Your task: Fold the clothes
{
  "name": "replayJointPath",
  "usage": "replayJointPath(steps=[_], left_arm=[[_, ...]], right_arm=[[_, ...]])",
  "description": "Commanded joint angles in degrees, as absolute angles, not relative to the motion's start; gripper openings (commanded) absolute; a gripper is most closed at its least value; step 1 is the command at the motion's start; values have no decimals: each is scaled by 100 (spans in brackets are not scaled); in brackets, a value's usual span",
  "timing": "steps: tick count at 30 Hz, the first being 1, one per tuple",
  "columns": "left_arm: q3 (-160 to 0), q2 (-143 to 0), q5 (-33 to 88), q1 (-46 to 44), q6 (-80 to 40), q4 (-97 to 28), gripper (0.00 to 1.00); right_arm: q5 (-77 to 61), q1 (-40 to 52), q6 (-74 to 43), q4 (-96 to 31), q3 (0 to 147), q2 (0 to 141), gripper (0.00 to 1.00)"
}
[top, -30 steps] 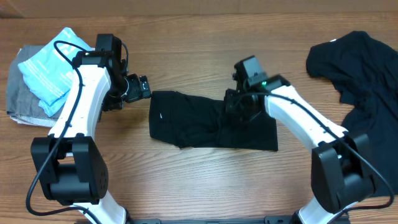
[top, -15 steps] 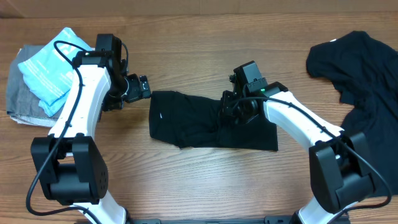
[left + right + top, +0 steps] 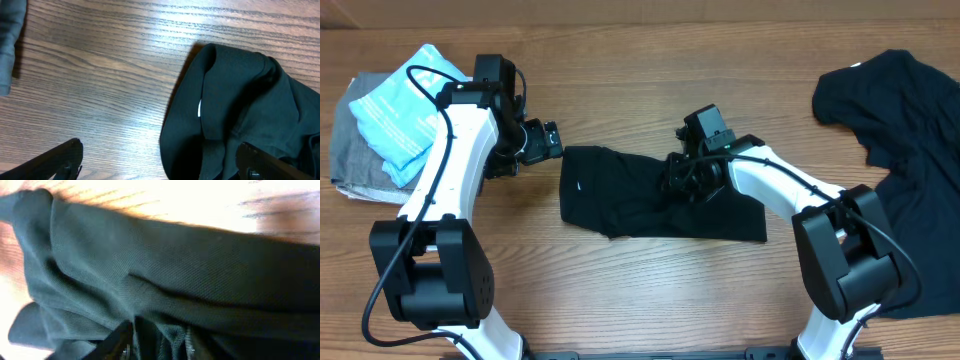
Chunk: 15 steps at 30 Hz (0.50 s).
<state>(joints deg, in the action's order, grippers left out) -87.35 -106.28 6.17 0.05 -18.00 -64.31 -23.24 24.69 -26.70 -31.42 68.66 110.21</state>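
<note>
A black garment lies partly folded in the middle of the wooden table. My right gripper sits on its right half, partly open at a bunched fold of the black fabric; in the right wrist view the jaws are pressed into the cloth. My left gripper is open just beyond the garment's upper left corner. In the left wrist view the garment's edge, with a small white mark, lies between the spread fingers. A second black garment lies spread out at the far right.
A grey folded garment with a light blue plastic packet on top lies at the far left, beside my left arm. A corner of the grey garment shows in the left wrist view. Bare wood surrounds the middle garment.
My right gripper has moved left across the middle garment, leaving the fabric where it lay. The left arm has not moved.
</note>
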Motion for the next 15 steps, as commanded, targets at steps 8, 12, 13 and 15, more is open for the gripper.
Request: replayJointPath(steps=[8,12,13,15], left_arm=[[-8705,-10462,574,40,-1778,-6425,100],[-8705,-10462,576,40,-1780,-6425,100],[-8705,-10462,576,40,-1780,-6425,100],[-8705,-10462,574,40,-1778,-6425,100]], right_arm=[[-3151,2018,-1900,-4783,8068,10307,47],[-3162,1986,-1905,-5478,8086,10079,33],[-3162,1986,-1909,-5671,8086,10082,14],[-3151,1986,-1942,-5961,8044,10106,4]])
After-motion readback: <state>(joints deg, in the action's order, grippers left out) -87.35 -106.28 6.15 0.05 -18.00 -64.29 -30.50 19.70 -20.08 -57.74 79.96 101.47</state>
